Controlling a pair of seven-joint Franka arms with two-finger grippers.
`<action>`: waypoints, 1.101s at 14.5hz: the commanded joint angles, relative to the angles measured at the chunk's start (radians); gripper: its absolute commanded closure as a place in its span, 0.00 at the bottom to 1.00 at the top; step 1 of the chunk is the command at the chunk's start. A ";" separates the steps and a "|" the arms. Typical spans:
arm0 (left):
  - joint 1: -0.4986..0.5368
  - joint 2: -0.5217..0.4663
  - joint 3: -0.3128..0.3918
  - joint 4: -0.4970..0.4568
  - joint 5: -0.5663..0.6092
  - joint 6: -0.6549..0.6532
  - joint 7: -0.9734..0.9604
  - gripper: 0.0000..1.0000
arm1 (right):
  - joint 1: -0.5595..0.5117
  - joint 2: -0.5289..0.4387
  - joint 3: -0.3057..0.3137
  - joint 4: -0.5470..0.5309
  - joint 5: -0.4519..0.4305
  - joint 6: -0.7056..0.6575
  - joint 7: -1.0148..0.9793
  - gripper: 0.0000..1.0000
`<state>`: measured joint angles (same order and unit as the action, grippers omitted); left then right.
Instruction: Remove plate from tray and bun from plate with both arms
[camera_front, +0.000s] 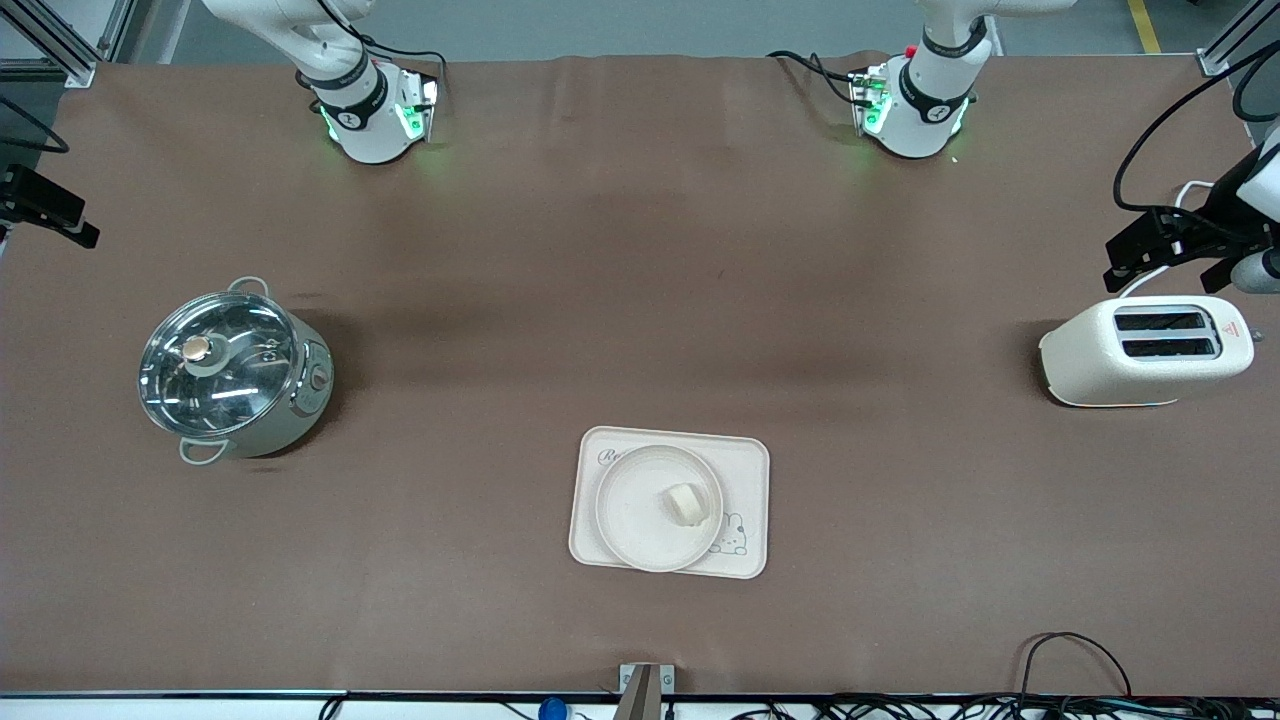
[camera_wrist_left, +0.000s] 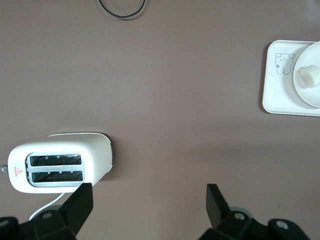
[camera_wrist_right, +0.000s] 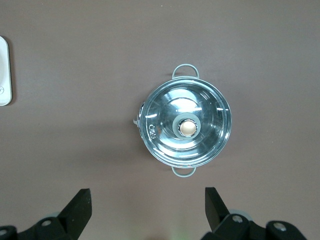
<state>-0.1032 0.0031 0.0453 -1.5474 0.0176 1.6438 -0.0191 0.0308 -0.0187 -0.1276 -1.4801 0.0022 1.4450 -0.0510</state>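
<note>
The round cream plate (camera_front: 635, 525) lies on the rectangular cream tray (camera_front: 748, 462) near the front camera's edge of the table. The small pale bun (camera_front: 686, 503) rests on the plate, toward the left arm's end. The left wrist view shows the bun (camera_wrist_left: 309, 76), the plate (camera_wrist_left: 306, 96) and the tray (camera_wrist_left: 275, 95) well away from my gripper. My left gripper (camera_wrist_left: 148, 200) is open and empty, up in the air beside the toaster (camera_wrist_left: 95, 150). My right gripper (camera_wrist_right: 146, 200) is open and empty, high over bare table beside the pot (camera_wrist_right: 186, 125).
A white toaster (camera_front: 1085, 352) stands at the left arm's end. A steel pot with a glass lid (camera_front: 230, 375) stands at the right arm's end. A black cable loop (camera_front: 1075, 660) lies at the edge nearest the front camera.
</note>
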 joint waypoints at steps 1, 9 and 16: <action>-0.001 0.009 0.005 0.027 -0.002 -0.019 0.011 0.00 | 0.006 -0.026 0.002 -0.039 -0.022 0.017 -0.001 0.00; -0.004 0.011 0.005 0.027 -0.002 -0.019 -0.001 0.00 | -0.005 -0.030 -0.004 -0.057 -0.011 0.005 -0.001 0.00; -0.003 0.011 0.004 0.026 -0.002 -0.019 0.007 0.00 | 0.056 0.025 -0.001 -0.060 0.136 0.073 0.008 0.00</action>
<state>-0.1038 0.0034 0.0453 -1.5467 0.0176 1.6438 -0.0191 0.0328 -0.0132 -0.1331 -1.5185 0.0994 1.4744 -0.0510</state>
